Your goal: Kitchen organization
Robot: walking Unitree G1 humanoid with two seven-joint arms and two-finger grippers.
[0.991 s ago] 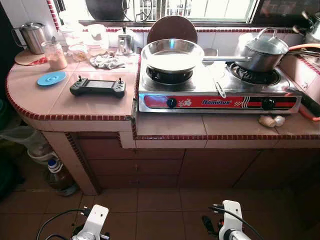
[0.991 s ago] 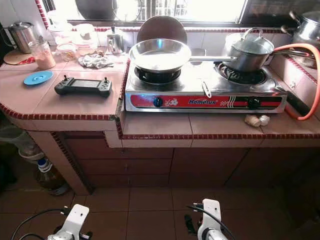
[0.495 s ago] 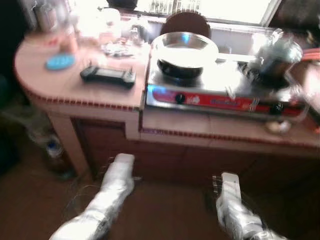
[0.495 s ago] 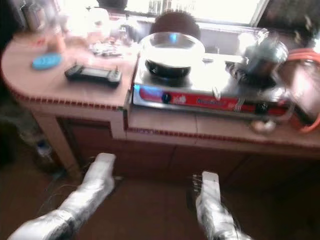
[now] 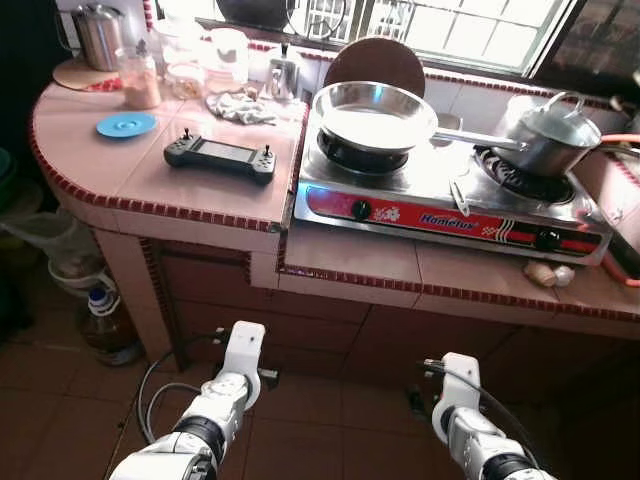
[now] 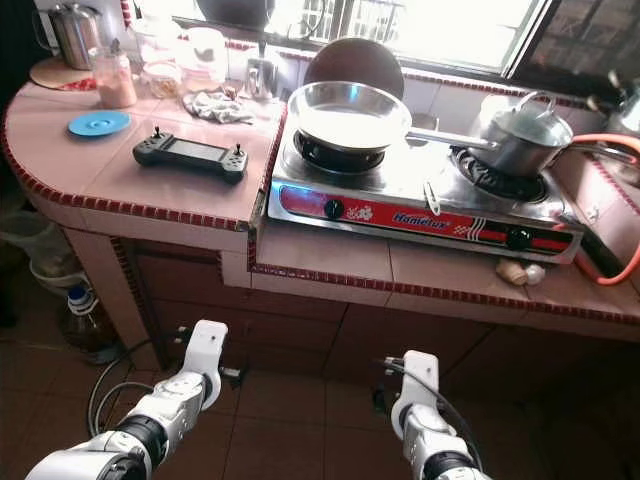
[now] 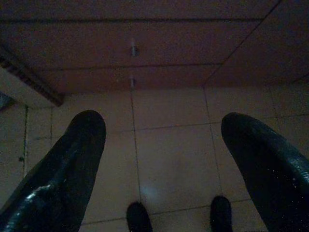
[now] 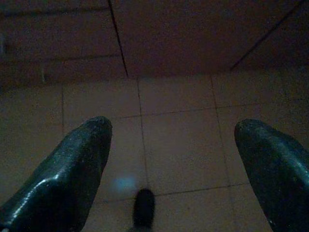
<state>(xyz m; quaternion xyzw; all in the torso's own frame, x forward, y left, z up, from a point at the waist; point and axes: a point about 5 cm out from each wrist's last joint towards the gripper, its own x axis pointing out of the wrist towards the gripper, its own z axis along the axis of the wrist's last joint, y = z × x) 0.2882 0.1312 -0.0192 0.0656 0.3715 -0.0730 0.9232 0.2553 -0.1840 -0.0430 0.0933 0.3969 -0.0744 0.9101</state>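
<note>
On stove [image 5: 440,205]: one pan [image 5: 372,112], one pot [image 5: 550,135].

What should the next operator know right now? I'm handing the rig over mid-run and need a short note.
Left gripper: open, holding nothing, well above the floor tiles before the counter.
Right gripper: open, holding nothing, likewise well above the floor.
On the counter: black handheld controller, blue lid, crumpled cloth, jar and kettle at the back.
On the stove: steel pan on the left burner, lidded pot on the right.
Done: nothing visibly tidied yet.
Left: likely raise the arms to counter height and start sorting.
</note>
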